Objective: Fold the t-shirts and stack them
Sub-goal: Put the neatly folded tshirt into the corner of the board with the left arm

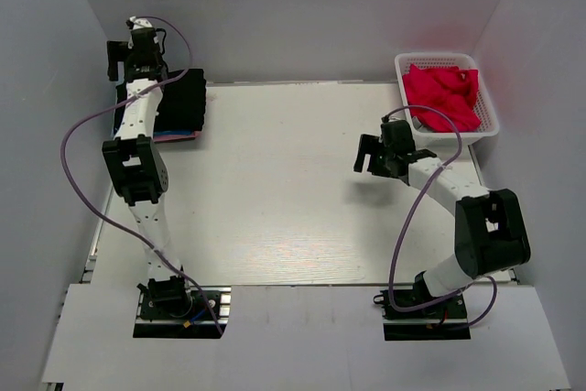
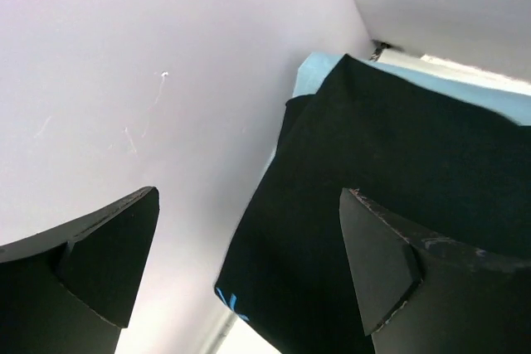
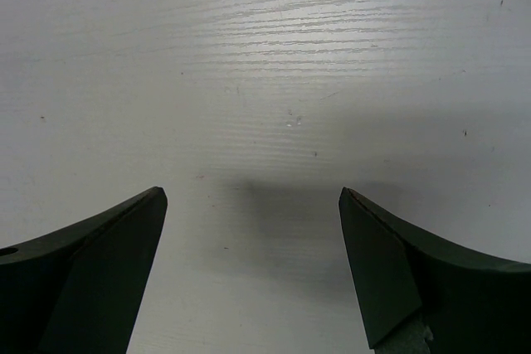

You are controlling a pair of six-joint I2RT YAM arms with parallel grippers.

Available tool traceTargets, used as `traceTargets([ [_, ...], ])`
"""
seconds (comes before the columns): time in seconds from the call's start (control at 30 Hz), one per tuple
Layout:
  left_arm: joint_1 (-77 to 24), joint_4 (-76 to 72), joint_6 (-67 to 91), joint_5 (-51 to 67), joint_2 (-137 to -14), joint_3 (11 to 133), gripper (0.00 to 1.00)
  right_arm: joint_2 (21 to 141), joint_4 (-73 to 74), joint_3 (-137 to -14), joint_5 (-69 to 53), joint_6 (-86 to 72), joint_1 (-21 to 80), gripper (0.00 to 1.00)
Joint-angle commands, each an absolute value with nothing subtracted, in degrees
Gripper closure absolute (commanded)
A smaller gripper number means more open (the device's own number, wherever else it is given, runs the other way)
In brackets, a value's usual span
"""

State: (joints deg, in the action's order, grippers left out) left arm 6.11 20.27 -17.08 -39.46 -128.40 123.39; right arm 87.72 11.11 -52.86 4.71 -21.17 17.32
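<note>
Stack (image 1: 179, 105) of folded t-shirts at the table (image 1: 293, 190) corner straight across from the basket (image 1: 492, 125), well apart from it. Black t-shirt (image 2: 390, 163) on top, light blue t-shirt (image 2: 319, 68) showing beneath; other layers too thin to name. Looks mostly done. Left to do: red t-shirt (image 1: 444, 93), crumpled inside the basket, unfolded, no clear axis. Black fold lying flat, long axis left-to-right, one short edge facing the basket. Left hand (image 2: 249, 196) above the stack's far edge, spread wide, holding nothing. Right hand (image 3: 253, 192) over bare table near the basket, wide open, empty. Likely next: fetching the red one.
</note>
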Motion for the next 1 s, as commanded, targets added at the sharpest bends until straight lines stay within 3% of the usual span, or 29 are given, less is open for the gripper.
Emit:
traceTargets([
  [0.0,4.2,23.5,-10.8,-38.2,-120.5,125.9,0.00,82.2,9.6,-51.2,4.1,-22.1,17.1,0.10],
  [0.13,3.7,33.4,-0.4,-26.7,-115.4,125.7,0.00,76.7,8.8,-47.6,4.0,-21.7,17.1,0.10],
  [0.23,2.2,29.2,7.4,-17.0,-105.4,113.4,0.00,71.8,7.9,-44.0,3.6,-22.1,17.1,0.10],
  [0.4,-3.9,11.5,19.6,-4.9,-82.8,72.4,0.00,63.0,6.2,-36.6,1.8,-23.6,17.2,0.10],
  [0.53,-11.7,2.2,27.8,-0.4,-65.1,48.6,0.00,54.8,7.4,-32.2,0.8,-22.4,17.3,0.10],
  [0.7,-15.6,5.3,30.2,1.2,-57.7,38.9,0.00,48.3,7.4,-28.1,-1.5,-23.6,17.3,0.10],
  [0.97,-17.5,13.5,29.7,-7.3,-53.0,38.3,0.00,41.8,2.2,-22.3,-2.1,-24.3,17.3,0.10],
])
